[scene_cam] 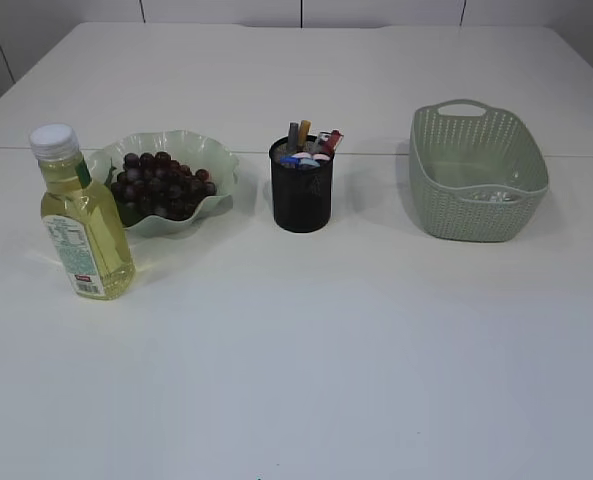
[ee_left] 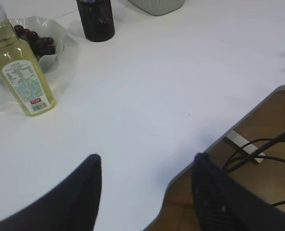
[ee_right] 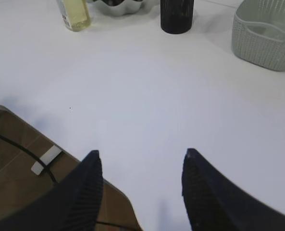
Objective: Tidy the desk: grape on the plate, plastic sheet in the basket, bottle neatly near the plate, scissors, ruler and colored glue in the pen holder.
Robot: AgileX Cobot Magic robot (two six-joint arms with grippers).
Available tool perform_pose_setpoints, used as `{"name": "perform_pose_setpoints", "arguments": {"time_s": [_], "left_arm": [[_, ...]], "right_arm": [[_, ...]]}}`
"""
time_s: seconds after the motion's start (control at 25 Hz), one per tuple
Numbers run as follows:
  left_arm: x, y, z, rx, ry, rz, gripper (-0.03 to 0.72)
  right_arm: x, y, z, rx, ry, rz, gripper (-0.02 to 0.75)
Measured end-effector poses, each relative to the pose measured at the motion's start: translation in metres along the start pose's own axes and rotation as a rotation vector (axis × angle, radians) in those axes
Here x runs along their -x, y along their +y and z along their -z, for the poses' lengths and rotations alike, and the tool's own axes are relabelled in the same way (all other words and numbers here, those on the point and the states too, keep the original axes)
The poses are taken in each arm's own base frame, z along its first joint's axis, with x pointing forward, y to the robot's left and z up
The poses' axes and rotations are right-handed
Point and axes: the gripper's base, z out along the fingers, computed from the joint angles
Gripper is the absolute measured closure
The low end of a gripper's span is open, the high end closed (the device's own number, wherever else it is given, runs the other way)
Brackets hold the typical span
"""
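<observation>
A bunch of dark grapes lies on the pale green wavy plate. A yellow-liquid bottle with a white cap stands upright just left of and in front of the plate. The black mesh pen holder holds several items, their kind unclear. The green basket has something clear lying inside. Neither gripper shows in the exterior view. My left gripper is open and empty over the table's front edge. My right gripper is open and empty, also above the front edge.
The white table's front edge shows in both wrist views, with brown floor and black cables beyond it. Bottle, plate and pen holder also show in the left wrist view; the basket shows in the right.
</observation>
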Motion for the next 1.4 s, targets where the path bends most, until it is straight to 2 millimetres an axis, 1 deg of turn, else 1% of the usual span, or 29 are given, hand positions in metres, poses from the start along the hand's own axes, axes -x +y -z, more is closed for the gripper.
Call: {"name": "perform_pose_setpoints", "arguments": {"time_s": [0.52, 0.56, 0.88, 1.08, 1.4], "left_arm": [[-0.0018, 0.0029, -0.001, 0.032, 0.014, 0.039, 0.253], [-0.0018, 0.0029, -0.001, 0.032, 0.014, 0.041, 0.253], [-0.0017, 0.0029, -0.0011, 0.042, 0.014, 0.047, 0.253], [-0.0011, 0.0013, -0.0022, 0.157, 0.013, 0.116, 0.253], [-0.0001, -0.0001, -0.004, 0.315, 0.012, 0.206, 0.253]], "right_arm": [[-0.0025, -0.0005, -0.0017, -0.005, 0.021, 0.005, 0.312], [-0.0025, -0.0005, -0.0017, -0.004, 0.021, 0.005, 0.292], [-0.0026, -0.0021, -0.0017, -0.03, 0.022, 0.011, 0.311], [-0.0023, -0.001, -0.0022, -0.138, 0.022, -0.05, 0.311], [-0.0013, 0.0016, -0.004, -0.408, 0.023, -0.205, 0.312]]}}
